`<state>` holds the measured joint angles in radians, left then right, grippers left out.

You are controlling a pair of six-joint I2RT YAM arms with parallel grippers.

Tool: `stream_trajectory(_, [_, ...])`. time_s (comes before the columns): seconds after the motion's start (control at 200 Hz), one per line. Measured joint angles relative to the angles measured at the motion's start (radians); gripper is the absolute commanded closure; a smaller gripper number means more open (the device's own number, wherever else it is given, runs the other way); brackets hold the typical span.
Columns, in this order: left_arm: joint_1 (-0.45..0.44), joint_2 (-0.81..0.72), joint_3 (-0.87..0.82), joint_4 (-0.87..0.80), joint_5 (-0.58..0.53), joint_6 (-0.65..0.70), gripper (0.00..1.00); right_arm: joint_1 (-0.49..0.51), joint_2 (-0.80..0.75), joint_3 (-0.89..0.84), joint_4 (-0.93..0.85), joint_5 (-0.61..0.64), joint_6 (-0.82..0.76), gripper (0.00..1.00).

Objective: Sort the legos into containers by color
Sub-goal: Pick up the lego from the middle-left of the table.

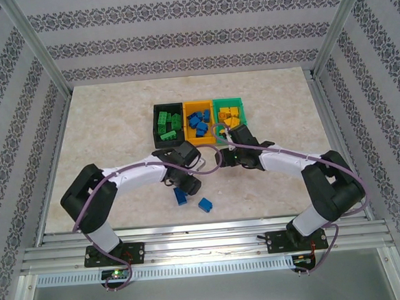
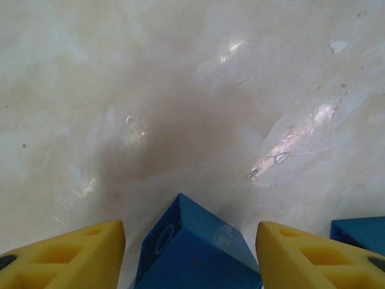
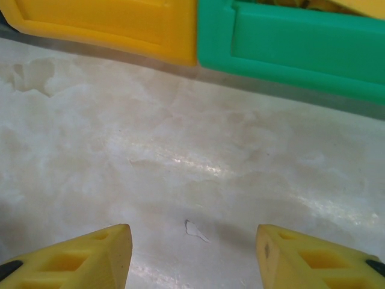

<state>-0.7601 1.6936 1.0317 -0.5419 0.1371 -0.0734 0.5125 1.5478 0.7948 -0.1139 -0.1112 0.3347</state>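
The table (image 1: 102, 129) had a pale, marble-patterned top, beige with cloudy veins. Three walls closed it in, the back wall (image 1: 179, 41), the left wall (image 1: 11, 149) and the right wall (image 1: 390, 123), all papered in grey and white bands of ornamental print. A slanting metal post rose from each far corner, the left post (image 1: 36, 48) and the right post (image 1: 340, 23). Silver metal rails (image 1: 206, 240) ran along the near edge, with a white perforated strip (image 1: 194, 269) just below them and a plain grey panel (image 1: 210, 293) under that. Up close, the surface was glossy with streaks of glare; it carried a small pale chip (image 3: 195, 230), a dark-edged scuff (image 2: 280, 158) and a white speck (image 2: 338, 46).
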Motion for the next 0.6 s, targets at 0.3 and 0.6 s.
stream_trajectory(0.3, [0.000, 0.084, 0.042, -0.062, -0.018, 0.042, 0.44, 0.000, -0.005, -0.011, 0.007, 0.003, 0.002, 0.43])
stream_trajectory(0.6, [0.000, 0.085, 0.054, -0.078, -0.018, 0.042, 0.58, 0.000, -0.010, -0.018, 0.016, 0.006, 0.003, 0.42])
